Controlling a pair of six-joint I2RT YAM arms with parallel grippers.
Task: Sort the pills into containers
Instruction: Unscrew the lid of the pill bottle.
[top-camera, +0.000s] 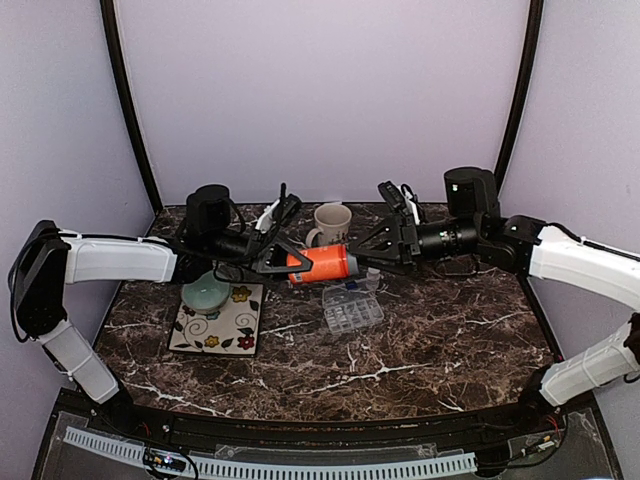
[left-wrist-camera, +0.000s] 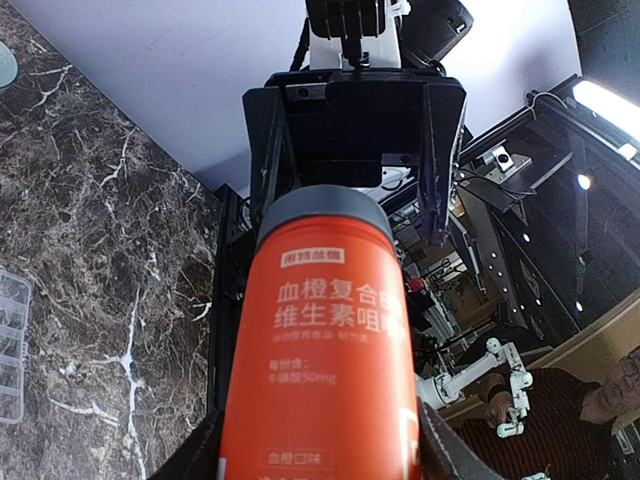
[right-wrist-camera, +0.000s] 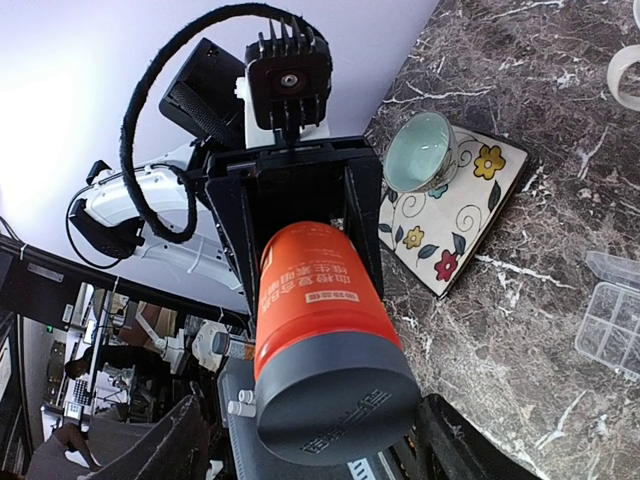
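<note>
An orange pill bottle with a dark grey cap is held level in the air, above the table. My left gripper is shut on its body. My right gripper is open, with its fingers on either side of the cap and a gap on each side. The clear organiser box lies on the table below the bottle, lid open; it also shows in the right wrist view and the left wrist view. No pills are visible.
A cream patterned mug stands behind the bottle. A pale green bowl sits on a floral tile at the left, also seen in the right wrist view. The table is dark marble.
</note>
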